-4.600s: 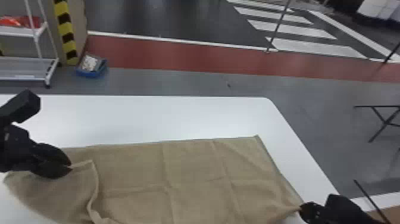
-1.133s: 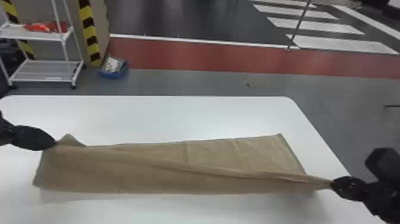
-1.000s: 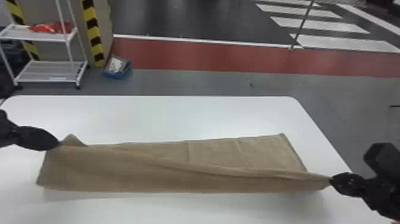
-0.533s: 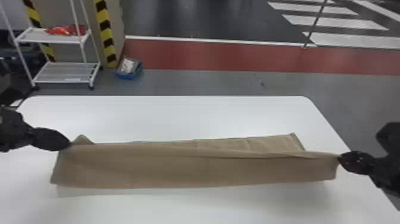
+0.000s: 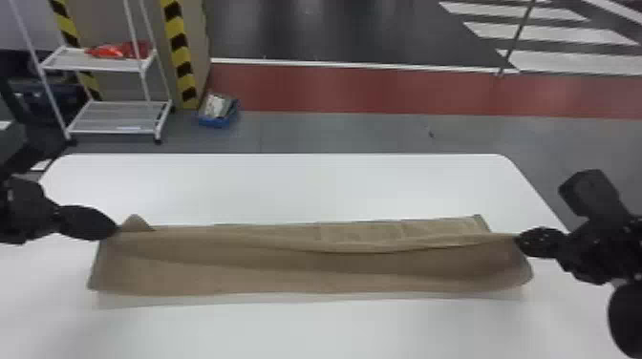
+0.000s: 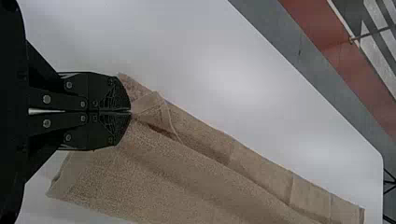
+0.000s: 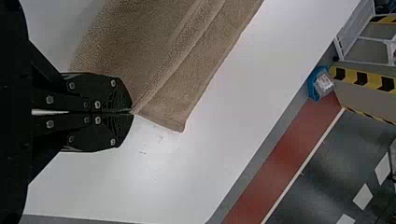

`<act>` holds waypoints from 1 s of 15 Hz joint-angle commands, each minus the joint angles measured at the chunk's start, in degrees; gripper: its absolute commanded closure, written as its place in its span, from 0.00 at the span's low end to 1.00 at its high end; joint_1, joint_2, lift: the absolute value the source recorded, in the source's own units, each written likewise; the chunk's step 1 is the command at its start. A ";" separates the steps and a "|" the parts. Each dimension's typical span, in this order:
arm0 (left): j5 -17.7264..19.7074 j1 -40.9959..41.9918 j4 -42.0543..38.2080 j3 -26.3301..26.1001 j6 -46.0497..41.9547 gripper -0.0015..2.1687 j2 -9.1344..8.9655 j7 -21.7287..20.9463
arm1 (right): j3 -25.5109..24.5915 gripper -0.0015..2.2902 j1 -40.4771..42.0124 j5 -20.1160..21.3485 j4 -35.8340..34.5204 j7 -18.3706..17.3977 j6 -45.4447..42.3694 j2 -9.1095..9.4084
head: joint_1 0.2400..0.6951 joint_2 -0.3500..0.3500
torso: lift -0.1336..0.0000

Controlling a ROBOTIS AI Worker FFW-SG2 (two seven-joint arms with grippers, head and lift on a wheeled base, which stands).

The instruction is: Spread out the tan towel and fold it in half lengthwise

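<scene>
Taking twelve o'clock as straight ahead of us, we have the tan towel (image 5: 305,274) stretched across the white table (image 5: 305,186), its length running from nine to three. Our left gripper (image 6: 130,112) is closed on the towel at the nine o'clock end, and our right gripper (image 7: 132,112) is clamped on it at the three o'clock end. We grip both ends so that the lifted edge (image 5: 372,249) travels as one line; it sags a little between them. The near panel hangs towards six o'clock, with a shadow beneath it, while the far strip (image 5: 430,228) lies on the table and probably anchors the lower layer.

We judge this to be the middle of the lengthwise fold. Next we should bring the lifted edge towards twelve, match it to the far edge, lower it and let go. A small peak (image 5: 136,222) at ten o'clock, beside our left gripper, may leave that corner crooked. If we pull too far, the thin, limp cloth could drag its bottom layer along.
</scene>
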 commanded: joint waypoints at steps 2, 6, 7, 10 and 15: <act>1.68 2.88 0.10 3.91 -0.07 0.62 -0.06 2.29 | 2.44 0.62 -5.42 2.25 6.28 2.30 0.23 -0.27 | 1.00 0.41 | 0.04; 4.93 4.37 1.60 7.69 -0.42 0.62 -0.06 4.58 | 3.94 0.62 -10.87 3.21 11.64 5.02 -0.30 -1.33 | 1.00 0.48 | 0.04; 6.16 4.46 2.04 8.22 -0.42 0.62 -0.06 5.19 | 4.46 0.62 -12.01 3.57 12.78 5.38 -0.30 -1.51 | 1.00 0.49 | 0.04; 7.13 5.43 2.91 8.22 -0.95 0.62 -0.06 7.39 | 5.61 0.62 -14.56 4.62 15.86 5.46 -1.18 -1.51 | 1.00 0.51 | 0.04; 7.13 6.31 3.35 8.22 -2.88 0.62 -0.68 8.53 | 8.15 0.60 -17.55 7.61 19.72 5.46 -3.29 -0.80 | 1.00 0.53 | 0.04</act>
